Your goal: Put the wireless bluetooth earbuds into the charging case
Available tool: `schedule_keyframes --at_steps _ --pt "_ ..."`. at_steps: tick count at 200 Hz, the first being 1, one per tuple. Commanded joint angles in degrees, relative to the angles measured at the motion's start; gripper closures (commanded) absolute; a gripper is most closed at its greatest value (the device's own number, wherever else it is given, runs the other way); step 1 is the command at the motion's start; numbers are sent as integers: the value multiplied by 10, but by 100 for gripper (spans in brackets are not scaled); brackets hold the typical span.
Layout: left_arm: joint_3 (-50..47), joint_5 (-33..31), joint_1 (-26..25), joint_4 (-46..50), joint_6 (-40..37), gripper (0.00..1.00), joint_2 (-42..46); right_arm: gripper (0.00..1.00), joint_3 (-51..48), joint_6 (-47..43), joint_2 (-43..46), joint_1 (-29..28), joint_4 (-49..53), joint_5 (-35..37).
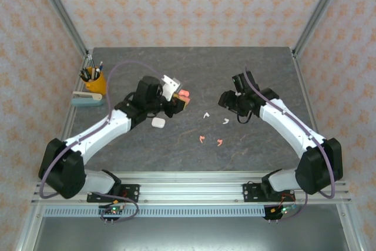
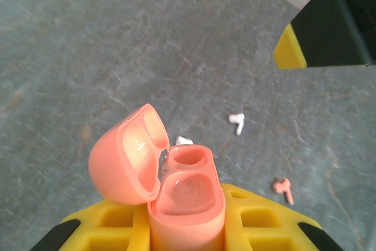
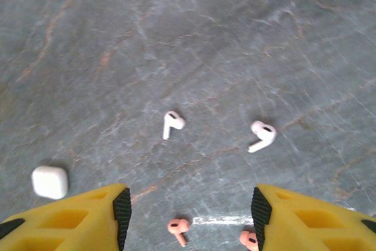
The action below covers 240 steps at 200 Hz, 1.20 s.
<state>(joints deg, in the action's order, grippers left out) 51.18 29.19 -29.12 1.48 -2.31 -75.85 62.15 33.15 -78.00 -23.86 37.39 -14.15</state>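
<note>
The left hand (image 1: 178,100) is clamped tight on the pink case (image 2: 187,201) and grips its bottom half between yellow fingers (image 2: 111,230). The lid (image 2: 126,154) is flipped open and leans to one side, and the two little holes inside look bare. The pink case is held up just past the white case (image 1: 157,123) and a little to its right. The white case lies shut on the gray desk (image 1: 176,151). All four earbuds lie loose on the desk to the right of the white case. One white earbud (image 1: 205,114) is closest to it, and another white earbud (image 1: 225,121) lies further right. One pink earbud (image 1: 201,139) and another pink earbud (image 1: 221,142) lie nearer the arm bases. The right hand (image 3: 191,216) hangs above the desk, further right than the earbuds. Its fingers are spread partway apart, with nothing between them, and they touch nothing. A yellow cup (image 1: 94,82) of pens stands well apart, to the left of the white case.
</note>
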Motion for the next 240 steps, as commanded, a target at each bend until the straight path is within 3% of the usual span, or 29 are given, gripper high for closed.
schedule_keyframes --at_steps 1,29,70,105,154,240 --pt "-59 -128 -24 -189 -22 100 31 42 -27 66 23 -8 -10 54" --pt "-128 -207 -48 -296 -6 100 47 42 -45 84 26 -33 -12 71" --pt "-244 -214 -59 -501 -29 100 66 41 -47 104 17 -73 11 99" --pt "-273 -179 -59 -529 -55 100 96 43 -65 134 13 -112 -11 99" --pt "-306 -182 -59 -591 -56 100 119 44 -38 155 -67 -174 -16 109" --pt "-287 -180 -59 -595 -61 100 113 45 18 160 -177 -211 8 110"
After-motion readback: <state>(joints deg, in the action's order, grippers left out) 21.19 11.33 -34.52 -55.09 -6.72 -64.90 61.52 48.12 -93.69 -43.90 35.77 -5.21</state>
